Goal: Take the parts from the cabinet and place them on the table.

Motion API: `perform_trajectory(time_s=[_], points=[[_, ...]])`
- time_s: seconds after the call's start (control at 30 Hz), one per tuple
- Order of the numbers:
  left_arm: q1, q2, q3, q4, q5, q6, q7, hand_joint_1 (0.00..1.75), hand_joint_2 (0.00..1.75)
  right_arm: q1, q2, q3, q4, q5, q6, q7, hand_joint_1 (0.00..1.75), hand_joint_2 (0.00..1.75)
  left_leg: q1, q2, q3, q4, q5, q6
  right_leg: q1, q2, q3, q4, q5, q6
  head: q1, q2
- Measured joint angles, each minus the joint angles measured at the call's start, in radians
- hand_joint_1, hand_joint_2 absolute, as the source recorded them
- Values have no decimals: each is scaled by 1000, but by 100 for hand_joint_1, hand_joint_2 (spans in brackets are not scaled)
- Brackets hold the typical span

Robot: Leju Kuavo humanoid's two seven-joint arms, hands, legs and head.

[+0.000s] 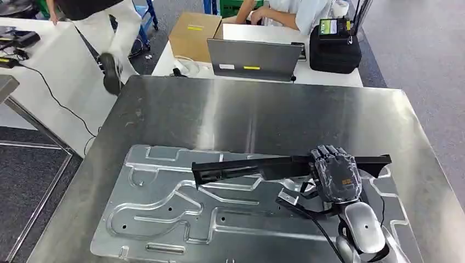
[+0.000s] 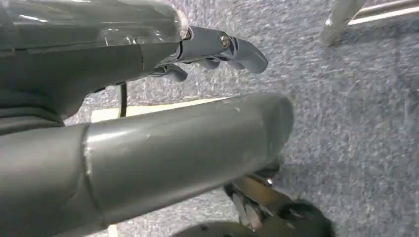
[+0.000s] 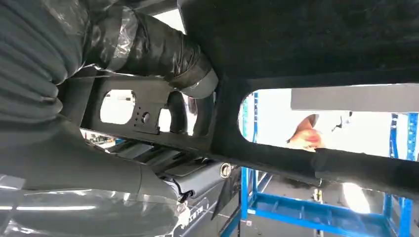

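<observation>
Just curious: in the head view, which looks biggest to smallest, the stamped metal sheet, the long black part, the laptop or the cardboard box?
1. stamped metal sheet
2. long black part
3. laptop
4. cardboard box
Laptop and box sit farther away, so true sizes are unsure.

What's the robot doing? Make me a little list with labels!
Right robot hand: grips a long black part near one end
Black part: lies across above the silver plate
Silver plate: flat on the steel table, with grooves and cut-outs
Left robot hand: holds nothing, over grey carpet
Behind the table: laptop, cardboard box, people
</observation>
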Motion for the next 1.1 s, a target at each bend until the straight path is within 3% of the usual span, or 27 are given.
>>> perform_trajectory(time_s=[0.03, 0.07, 0.1, 0.13, 0.2, 0.23, 0.27, 0.33, 0.37, 0.4, 0.47, 0.53, 0.57, 0.6, 0.63, 0.7, 0.73, 0.77, 0.87, 0.9, 0.93, 0.97, 1.03, 1.07, 1.1], points=[[2, 0, 0, 0, 0, 2, 0, 0, 0, 0, 0, 3, 1, -1, 0, 0, 175, 175, 0, 0, -56, 71, -40, -4, 2, 1, 2, 0, -4, -2, 1, 0], [3, 0, 0, 2, 1, 3, 0, 0, 0, 0, 0, 5, 2, -3, 0, 1, 175, 175, 0, 0, -85, 96, -48, -5, 2, 2, 3, 1, -7, -2, 0, 0], [4, 0, 0, 3, 1, 5, 0, 0, 0, 0, 0, 7, 3, -5, 0, 3, 175, 175, 1, 0, -90, 79, -24, -7, 3, 4, 6, 3, -11, 0, 0, 0], [5, 0, 0, 3, 1, 5, 0, 0, 0, 0, 0, 7, 4, -6, 0, 4, 0, 0, 2, 0, -75, 23, 24, -6, 2, 6, 10, 4, -15, 2, 0, 0], [5, 0, 0, 3, 2, 10, 0, 0, 0, 0, 0, 6, 7, -13, 2, 9, 0, 0, 4, 2, -8, -149, 134, 0, 1, 6, 20, 6, -22, 9, 0, 0], [4, 0, 0, 3, 2, 10, 0, 0, 0, 0, 0, 5, 9, -16, 5, 11, 0, 0, 2, 5, 1, -181, 132, 3, 2, 8, 26, 6, -23, 13, 1, 0], [3, 0, 0, 3, 8, 6, -3, 0, 0, 0, 0, 5, 11, -19, 6, 15, 0, 0, -6, 8, -10, -176, 77, 8, 3, 11, 23, 7, -22, 21, 1, 0], [4, 0, -1, 3, 18, -5, -4, 0, 0, 0, 0, 2, 11, -24, 6, 21, 0, 0, -8, 6, -8, -179, 120, 21, 3, 13, 24, 3, -30, 37, 0, 0], [5, 0, -1, 3, 21, -9, -4, 0, 0, 2, -1, 2, 11, -26, 6, 21, 0, 0, -8, 4, -6, -180, 124, 27, 4, 13, 29, 0, -31, 44, 0, 0], [5, 0, -1, 3, 22, -12, -4, 0, 0, 5, -2, 1, 12, -28, 7, 21, 0, 0, 3, 4, 6, -193, 144, 37, 6, 13, 31, 7, -35, 51, 0, 0], [2, -2, -1, 3, 27, -18, -4, 0, 0, 8, -2, -1, 14, -31, 6, 21, 0, 0, 1, 6, 3, -199, 150, 46, 2, 11, -6, 88, -99, 52, 1, 0], [3, -1, -1, 3, 30, -21, -4, 0, 0, 14, -3, -3, 18, -32, 6, 21, 0, 0, -5, 6, -1, -198, 149, 50, 3, 11, -79, 237, -175, 53, 0, 0], [3, -1, -1, 3, 31, -22, -3, 0, 0, 18, -3, -3, 21, -33, 6, 21, 0, 0, -7, 6, -3, -197, 148, 51, 2, 11, -109, 291, -190, 54, 1, 0], [3, -1, -1, 3, 31, -23, -3, 0, 0, 22, -3, -3, 23, -34, 6, 21, 0, 0, -9, 5, -2, -196, 147, 52, 2, 11, -116, 300, -176, 54, 0, 0], [4, -2, -1, 3, 31, -24, -3, 0, 0, 23, -3, -3, 26, -34, 6, 21, 0, 0, -11, 4, 1, -195, 144, 52, 2, 11, -101, 262, -141, 52, 0, 0], [4, -2, -1, 3, 31, -27, -3, 0, 0, 23, -3, -5, 28, -34, 6, 21, 0, 0, -12, 0, 8, -191, 137, 49, 3, 11, -26, 100, -44, 44, 0, 0], [4, -2, -1, 3, 31, -27, -3, 0, 0, 23, -4, -5, 28, -34, 6, 21, 0, 0, -13, -1, 8, -189, 134, 46, 3, 12, 4, 24, -21, 38, 0, 0], [1, -4, -1, 3, 32, -30, -3, 0, 0, 22, -4, -6, 29, -34, 7, 21, 0, 0, -19, -3, 5, -184, 130, 40, 11, 11, 8, 17, -31, 37, 0, 0], [3, -5, -1, 1, 34, -36, -2, 0, 0, 23, -4, -7, 29, -34, 8, 21, 0, 0, -16, -4, 5, -191, 132, 28, 14, 11, 4, 14, -29, 28, 0, 0], [3, -4, -1, -1, 34, -37, -2, 0, 0, 23, -4, -7, 29, -34, 8, 21, 0, 0, -23, -5, 8, -189, 128, 22, 3, 11, 9, 2, -24, 21, 0, 0], [3, -8, -1, -2, 34, -38, -1, 0, 0, 23, -4, -7, 29, -34, 8, 21, 0, 0, -18, -3, 4, -175, 114, 18, 1, 7, 15, -3, -22, 17, 0, 0], [3, -10, -1, -3, 35, -39, -1, 0, 0, 22, -4, -7, 29, -34, 8, 21, 0, 0, -16, -1, -17, -130, 85, 12, 0, 6, 18, -5, -24, 10, 0, 0], [2, -9, -1, -5, 37, -40, 0, 0, 0, 23, -4, -7, 29, -34, 9, 21, 0, 0, -11, 0, -99, 30, 11, 3, 1, 2, 17, -4, -27, 6, 0, 0], [3, -9, -1, -6, 40, -45, 1, 0, 0, 23, -4, -6, 29, -34, 9, 21, 0, 0, -11, 0, -129, 89, -9, 0, 1, 1, 16, -2, -25, 5, 0, 0], [5, -9, -1, -6, 44, -54, 3, 0, 0, 22, -4, -6, 30, -34, 10, 21, 0, 0, -9, 0, -148, 121, -9, -2, 1, 1, 16, 1, -25, 5, 0, 0]])
